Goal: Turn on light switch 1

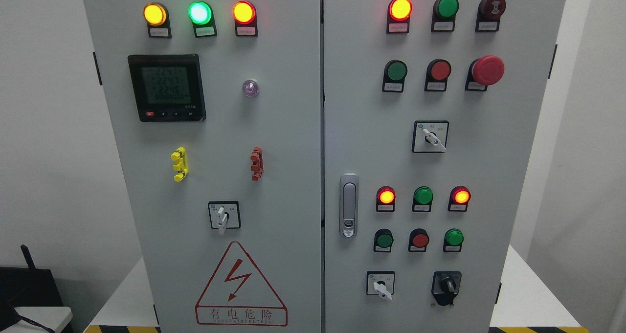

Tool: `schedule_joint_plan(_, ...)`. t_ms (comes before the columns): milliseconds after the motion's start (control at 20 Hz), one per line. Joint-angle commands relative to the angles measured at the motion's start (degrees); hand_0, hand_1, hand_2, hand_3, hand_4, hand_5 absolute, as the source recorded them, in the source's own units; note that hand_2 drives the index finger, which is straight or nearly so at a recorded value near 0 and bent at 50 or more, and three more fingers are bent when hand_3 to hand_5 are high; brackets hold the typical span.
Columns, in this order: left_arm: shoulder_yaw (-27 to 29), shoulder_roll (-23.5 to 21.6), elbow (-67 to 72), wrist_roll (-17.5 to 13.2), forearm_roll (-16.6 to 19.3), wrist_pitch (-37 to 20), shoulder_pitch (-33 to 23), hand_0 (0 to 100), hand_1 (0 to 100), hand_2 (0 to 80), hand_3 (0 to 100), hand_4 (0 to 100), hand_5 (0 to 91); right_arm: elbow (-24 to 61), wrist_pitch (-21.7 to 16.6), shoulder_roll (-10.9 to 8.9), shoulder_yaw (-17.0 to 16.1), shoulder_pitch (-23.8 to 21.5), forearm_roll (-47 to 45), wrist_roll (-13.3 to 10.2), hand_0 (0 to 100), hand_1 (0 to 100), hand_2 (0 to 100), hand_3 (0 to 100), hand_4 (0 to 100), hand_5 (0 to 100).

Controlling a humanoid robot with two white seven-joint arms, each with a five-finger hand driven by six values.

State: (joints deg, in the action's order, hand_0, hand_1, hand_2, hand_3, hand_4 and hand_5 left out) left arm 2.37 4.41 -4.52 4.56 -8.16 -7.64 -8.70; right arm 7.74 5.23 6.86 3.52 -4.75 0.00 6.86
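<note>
Switches sat untouched on grey cabinet (293, 127); labels too small to read, so which one counted as switch 1 could not be told. Candidates: white rotary selector (223, 215) on left door, another (430, 137) mid right door, third (380, 284) low right beside black knob (446, 286). Indicator lamps (400, 9) glowed above. Neither robot hand in view, finger state unknown. Judged stage: pre-reach. Next called for: pick switch, bring hand up.

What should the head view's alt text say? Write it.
A grey electrical cabinet with two doors fills the view, no robot hand visible. The left door has three lit lamps, a meter and a warning sign; the right has buttons, rotary switches and a handle.
</note>
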Motion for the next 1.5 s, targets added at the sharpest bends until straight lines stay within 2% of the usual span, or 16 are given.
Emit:
schedule_joint_plan(0,0.00,0.08,-0.05,-0.43,-0.01,0.00,0.00,40,0,0.0,0,0,0.0,0.00,-0.05,0.00,0.00,0.00,-0.97,-0.01,12,39,0,0,0,0)
schedule_joint_plan(601,0.35,0.08,-0.75,0.10,-0.01,0.09,0.00,40,0,0.0,0,0,0.0,0.00,-0.05,0.00,0.00,0.00,-0.97,-0.01,12,39,0,0,0,0)
schedule_joint_plan(651,1.40,0.08,-0.93,0.44,0.16,-0.44,0.00,40,0,0.0,0,0,0.0,0.00,-0.05,0.00,0.00,0.00,-0.97,-0.01,12,39,0,0,0,0)
schedule_joint_plan(802,3.60,0.08,-2.33,6.05,0.78,-2.02,0.00,39,0,0.0,0,0,0.0,0.00,-0.05,0.00,0.00,0.00,-0.97,-0.01,12,39,0,0,0,0)
schedule_joint_plan(902,3.87,0.08,-2.86,7.91,0.78,-3.42,-0.26,39,0,0.0,0,0,0.0,0.00,-0.05,0.00,0.00,0.00,-0.97,-0.01,12,39,0,0,0,0)
schedule_joint_plan(1002,5.53,-0.01,-5.75,8.36,0.78,-5.44,-1.40,40,0,0.0,0,0,0.0,0.00,-0.05,0.00,0.00,0.00,-0.97,-0.01,12,39,0,0,0,0)
schedule_joint_plan(1203,12.29,-0.45,-11.82,8.01,0.87,-5.54,-3.16,41,0,0.0,0,4,0.0,0.00,-0.05,0.00,0.00,0.00,-1.06,-0.01,12,39,0,0,0,0)
schedule_joint_plan(1453,15.37,-0.71,-19.90,8.01,0.87,-5.63,-4.65,42,0,0.0,2,7,0.0,0.00,-0.05,0.00,0.00,0.00,-0.97,-0.01,12,39,0,0,0,0)
